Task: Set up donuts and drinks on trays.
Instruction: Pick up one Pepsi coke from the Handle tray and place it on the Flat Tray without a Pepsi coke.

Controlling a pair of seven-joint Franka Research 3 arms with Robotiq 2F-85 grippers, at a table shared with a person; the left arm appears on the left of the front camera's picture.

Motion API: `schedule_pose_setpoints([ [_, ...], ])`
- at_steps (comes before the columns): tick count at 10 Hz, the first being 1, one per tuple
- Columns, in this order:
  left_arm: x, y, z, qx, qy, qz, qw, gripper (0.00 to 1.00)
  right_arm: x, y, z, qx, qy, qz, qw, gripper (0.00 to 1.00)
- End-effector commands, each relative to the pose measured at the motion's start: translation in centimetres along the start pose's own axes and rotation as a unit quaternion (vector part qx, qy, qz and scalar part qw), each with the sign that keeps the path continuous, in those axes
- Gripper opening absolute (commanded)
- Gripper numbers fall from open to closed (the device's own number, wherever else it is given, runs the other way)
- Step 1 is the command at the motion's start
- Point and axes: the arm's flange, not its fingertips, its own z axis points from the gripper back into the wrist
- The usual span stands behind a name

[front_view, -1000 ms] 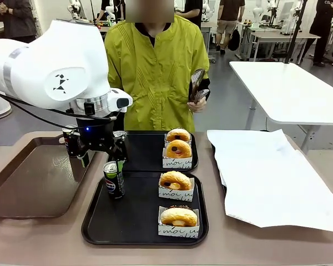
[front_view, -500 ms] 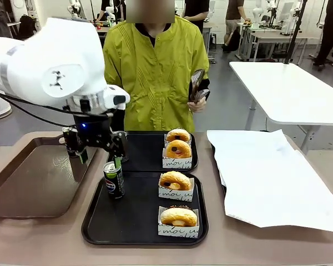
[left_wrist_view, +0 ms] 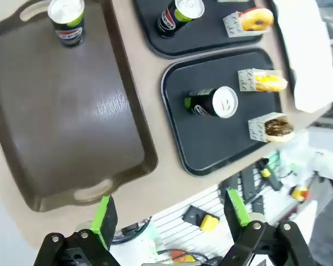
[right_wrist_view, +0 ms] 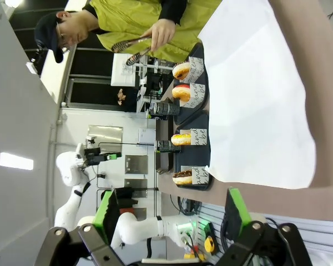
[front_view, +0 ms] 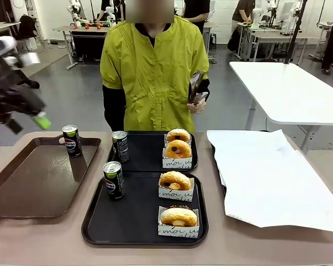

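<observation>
Two black trays lie mid-table. The near tray [front_view: 136,224] holds one drink can [front_view: 114,180] and two sleeved donuts [front_view: 176,180]. The far tray [front_view: 147,158] holds a can [front_view: 120,146] and two more donuts [front_view: 178,148]. My left gripper [front_view: 29,123] hangs blurred, high over the table's left end. In the left wrist view the left gripper [left_wrist_view: 169,213] is open and empty above the brown tray [left_wrist_view: 72,122], with the near-tray can [left_wrist_view: 213,102] below right. My right gripper [right_wrist_view: 169,213] is open, off the table's end, looking along the white paper [right_wrist_view: 255,100].
A third can [front_view: 71,141] stands at the brown handled tray's [front_view: 33,183] far corner. A large white paper sheet [front_view: 272,177] covers the table's right side. The person stands behind the far tray holding tongs [front_view: 197,86] at chest height.
My left arm has pulled up and away to the left from over the trays, uncovering the cans on the far tray and the brown tray. The cans and donuts have not moved.
</observation>
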Motion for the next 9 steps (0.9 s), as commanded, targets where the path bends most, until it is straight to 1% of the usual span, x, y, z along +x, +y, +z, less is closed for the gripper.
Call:
schedule_pose_setpoints([
  [1, -0.7, 5.3, -0.3, -0.152, 0.010, 0.033, 0.988, 1.00, -0.1, 0.0, -0.2, 0.007, -0.002, 0.006, 1.000, 1.00],
  [2, -2.0, 7.7, -0.7, -0.225, 0.000, 0.050, 0.973, 1.00, -0.1, 0.0, -0.2, 0.007, -0.002, 0.006, 1.000, 1.00],
  [3, -3.3, 9.9, -1.0, -0.280, -0.015, 0.059, 0.958, 1.00, -0.1, 0.0, -0.2, 0.007, -0.002, 0.006, 1.000, 1.00],
  [4, -3.8, 12.1, -1.1, -0.326, -0.046, 0.051, 0.943, 1.00, -0.1, 0.0, -0.2, 0.007, -0.002, 0.006, 1.000, 1.00],
  [5, -4.0, 13.5, -1.1, -0.353, -0.068, 0.044, 0.932, 1.00, -0.1, 0.0, -0.2, 0.007, -0.002, 0.006, 1.000, 1.00],
  [6, -4.8, 14.6, -1.4, -0.368, -0.094, 0.046, 0.924, 1.00, -0.1, 0.0, -0.2, 0.007, -0.002, 0.006, 1.000, 1.00],
  [7, -5.8, 15.3, -1.7, -0.372, -0.114, 0.048, 0.920, 1.00, -0.1, 0.0, -0.2, 0.007, -0.002, 0.006, 1.000, 1.00],
  [8, -6.5, 16.0, -2.1, -0.380, -0.125, 0.052, 0.915, 1.00, -0.1, 0.0, -0.2, 0.007, -0.002, 0.006, 1.000, 1.00],
  [9, -6.5, 15.4, -2.2, -0.344, -0.127, 0.066, 0.928, 1.00, -0.1, 0.0, -0.2, 0.007, -0.002, 0.006, 1.000, 1.00],
])
